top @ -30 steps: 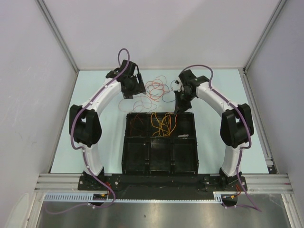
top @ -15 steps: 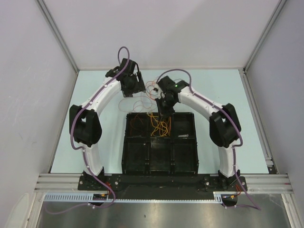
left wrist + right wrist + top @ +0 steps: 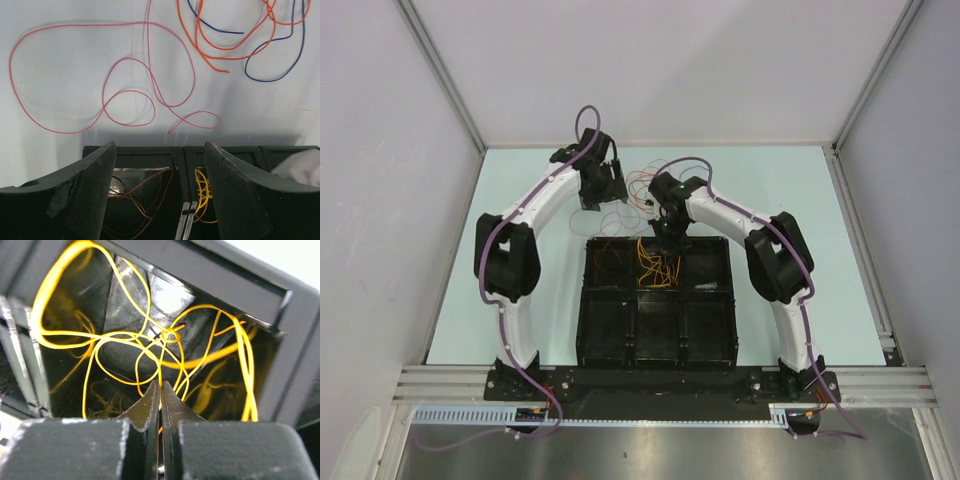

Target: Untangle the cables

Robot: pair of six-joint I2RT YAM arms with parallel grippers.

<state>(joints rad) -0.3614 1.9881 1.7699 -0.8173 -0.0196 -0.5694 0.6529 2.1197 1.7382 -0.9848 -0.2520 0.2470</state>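
Yellow cables (image 3: pixel 165 335) coil in the 12 o'clock compartment of the black tray (image 3: pixel 582 345), under the pressed-together right claw (image 3: pixel 160 390); brown cables (image 3: pixel 145 200) fill the 10 o'clock one; left claw (image 3: pixel 159 147) gapes apart.

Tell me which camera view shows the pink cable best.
The left wrist view: the pink cable lies there in clear loops. The top view is too small to trace it; the right wrist view shows only yellow cables.

A black tray (image 3: pixel 658 342), split into compartments, sits on a pale green table (image 3: pixel 800 190). White walls (image 3: pixel 660 70) stand behind and beside the tray. An aluminium rail (image 3: pixel 440 380) runs along its near side.
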